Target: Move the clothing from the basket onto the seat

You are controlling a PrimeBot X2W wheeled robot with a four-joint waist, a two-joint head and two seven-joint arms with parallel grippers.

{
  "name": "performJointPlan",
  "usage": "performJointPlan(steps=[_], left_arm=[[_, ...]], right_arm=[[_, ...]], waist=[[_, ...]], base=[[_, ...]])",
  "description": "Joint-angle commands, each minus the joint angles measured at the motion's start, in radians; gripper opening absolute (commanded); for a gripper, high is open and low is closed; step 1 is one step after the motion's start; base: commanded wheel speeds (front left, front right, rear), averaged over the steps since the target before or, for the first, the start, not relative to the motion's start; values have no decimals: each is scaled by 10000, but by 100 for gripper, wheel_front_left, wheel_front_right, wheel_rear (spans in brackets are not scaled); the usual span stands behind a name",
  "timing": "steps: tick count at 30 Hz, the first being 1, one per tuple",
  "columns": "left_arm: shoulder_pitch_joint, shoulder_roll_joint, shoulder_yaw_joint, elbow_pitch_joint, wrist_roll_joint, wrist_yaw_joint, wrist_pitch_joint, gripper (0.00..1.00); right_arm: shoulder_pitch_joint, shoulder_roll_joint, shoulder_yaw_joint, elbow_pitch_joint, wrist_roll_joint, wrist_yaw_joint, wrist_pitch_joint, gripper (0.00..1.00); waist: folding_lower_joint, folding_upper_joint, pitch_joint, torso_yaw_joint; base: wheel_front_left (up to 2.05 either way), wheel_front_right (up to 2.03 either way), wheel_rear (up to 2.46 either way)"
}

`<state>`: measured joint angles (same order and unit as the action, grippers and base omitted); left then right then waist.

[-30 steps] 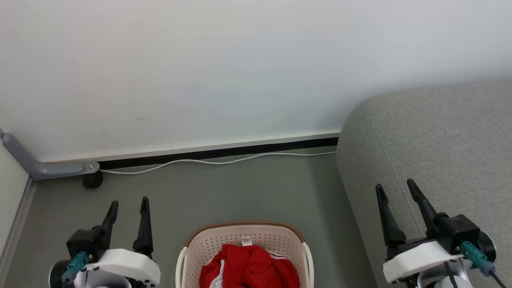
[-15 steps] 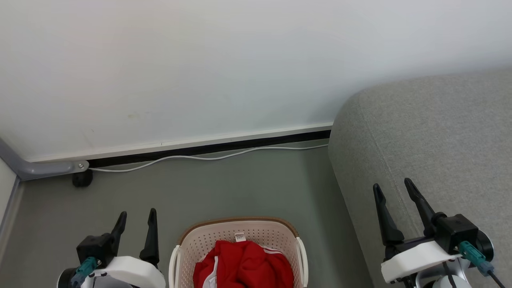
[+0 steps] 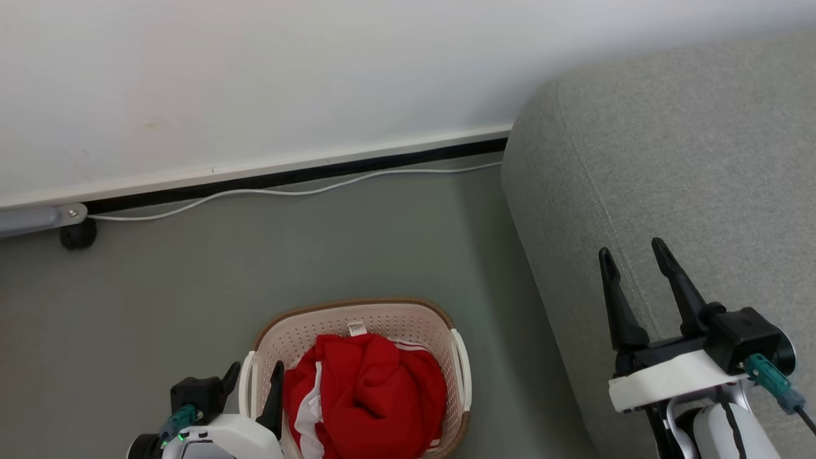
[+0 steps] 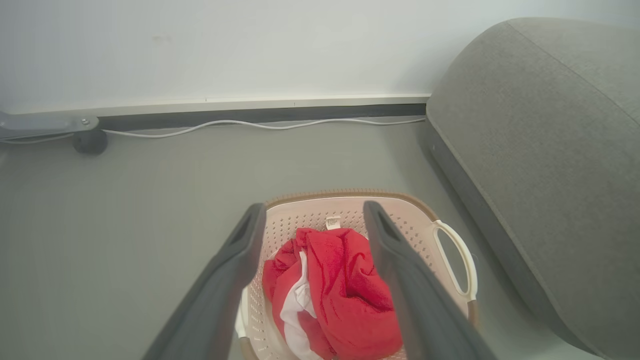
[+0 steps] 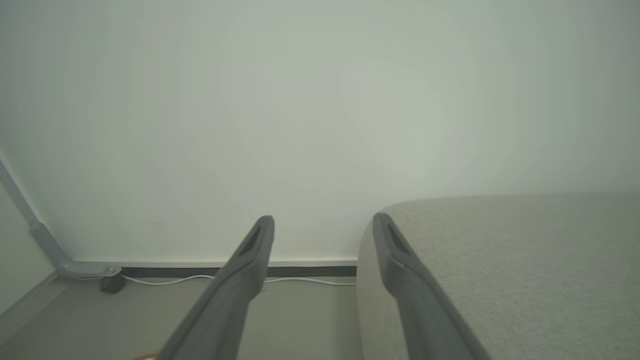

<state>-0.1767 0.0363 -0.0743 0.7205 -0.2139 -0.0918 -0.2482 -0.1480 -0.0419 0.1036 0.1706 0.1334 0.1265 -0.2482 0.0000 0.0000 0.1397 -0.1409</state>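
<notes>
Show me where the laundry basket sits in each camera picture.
Head view: laundry basket at bottom centre.
Left wrist view: basket at lower centre.
Right wrist view: probably the brown sliver at the bottom edge.
Shared landmark: the trailing white cable.

Looking down along the left gripper (image 4: 315, 206), fingers spread wide and holding nothing, into the basket (image 4: 350, 193) sitting on the grey floor (image 4: 125, 225). Seeing the clothing (image 4: 345, 285) lying bunched inside, red with a white panel showing. Catching the seat (image 4: 540, 150) rising close beside the basket, a white cable (image 4: 235, 124) trailing along the foot of the wall (image 4: 300, 45).
</notes>
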Motion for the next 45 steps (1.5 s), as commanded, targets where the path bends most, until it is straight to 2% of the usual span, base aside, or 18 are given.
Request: performJointPlan(steps=[1,15,21,28,34,45], left_arm=[[-637,139,118,346,73,-114,-136,100],[-3458,146,-1831,3948,587,-379,620,100],[-4347,142,-2918,4762,-229,-386,1382,100],[-5396,196,-3123,5396,-641,-369,2115,100],[-6077,278,-3129,5583,-694,-89,2509,100],[-7094,235,-3588,5672,-635,-265,3289,100]], right_arm=[[-463,-83,248,-417,104,42,-136,100],[-1654,-83,-200,-1300,-1,42,-136,100],[-2100,-83,-141,-1471,24,42,-136,100],[-2486,-83,-44,-1694,19,42,-136,100],[-2760,-83,104,-1905,-15,42,-136,100],[-3195,-83,469,-2148,75,42,-136,100]], waist=[[0,0,637,-329],[0,0,3316,-830],[0,0,4280,-1020],[0,0,5240,-1060],[0,0,5923,-1105],[0,0,7044,-1235]], base=[[0,0,0],[0,0,0],[0,0,0],[0,0,0],[0,0,0],[0,0,0]])
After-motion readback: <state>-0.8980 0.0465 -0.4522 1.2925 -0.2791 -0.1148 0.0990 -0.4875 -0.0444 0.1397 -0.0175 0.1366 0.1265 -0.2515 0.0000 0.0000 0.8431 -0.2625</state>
